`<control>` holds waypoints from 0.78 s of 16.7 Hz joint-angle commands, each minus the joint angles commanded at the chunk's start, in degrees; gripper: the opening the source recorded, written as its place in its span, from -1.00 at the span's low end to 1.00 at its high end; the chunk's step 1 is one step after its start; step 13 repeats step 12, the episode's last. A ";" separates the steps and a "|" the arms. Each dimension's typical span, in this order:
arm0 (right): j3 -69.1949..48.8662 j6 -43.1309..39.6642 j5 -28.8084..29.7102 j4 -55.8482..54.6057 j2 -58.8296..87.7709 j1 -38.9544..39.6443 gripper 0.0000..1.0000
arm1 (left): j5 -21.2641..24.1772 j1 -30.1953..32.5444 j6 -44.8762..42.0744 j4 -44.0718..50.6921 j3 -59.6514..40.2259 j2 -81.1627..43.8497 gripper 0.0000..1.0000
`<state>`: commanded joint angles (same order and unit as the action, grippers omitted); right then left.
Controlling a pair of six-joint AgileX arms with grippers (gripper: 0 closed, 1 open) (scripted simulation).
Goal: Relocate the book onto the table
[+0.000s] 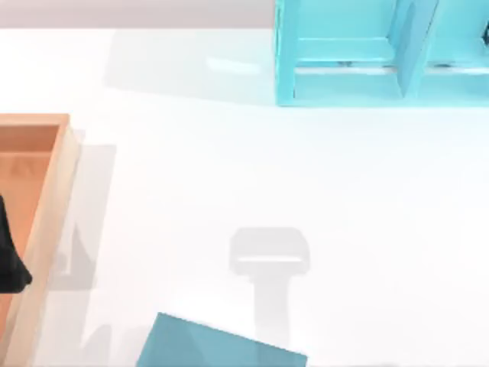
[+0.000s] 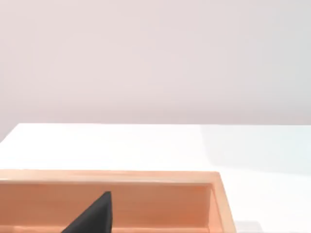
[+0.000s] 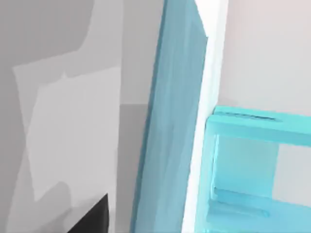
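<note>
Left pincer (image 1: 9, 264) (over tray (image 1: 46, 191)) — no book.

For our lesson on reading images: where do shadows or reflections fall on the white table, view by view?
Top view: a grey shadow lies mid-table, another beside the wooden tray, and a pale reflection spreads near the cyan shelf. Left wrist view: a faint grey patch. Right wrist view: grey shadow shapes beside the book.
</note>
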<state>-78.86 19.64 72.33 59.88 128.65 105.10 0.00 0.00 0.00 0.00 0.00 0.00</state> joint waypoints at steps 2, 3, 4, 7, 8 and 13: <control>-4.63 9.32 -1.34 11.69 2.71 3.02 1.00 | 0.00 0.00 0.00 0.00 0.00 0.00 1.00; -6.88 13.90 -2.04 17.07 3.90 4.43 1.00 | 0.00 0.00 0.00 0.00 0.00 0.00 1.00; -9.02 18.28 -2.73 21.90 4.96 5.75 1.00 | 0.00 0.00 0.00 0.00 0.00 0.00 1.00; -14.39 28.94 -4.60 32.96 7.30 8.92 1.00 | 0.00 0.00 0.00 0.00 0.00 0.00 1.00; -15.70 31.39 -5.10 35.47 7.79 9.65 1.00 | 0.00 0.00 0.00 0.00 0.00 0.00 1.00; -17.89 35.34 -6.01 39.52 8.51 10.78 1.00 | 0.00 0.00 0.00 0.00 0.00 0.00 1.00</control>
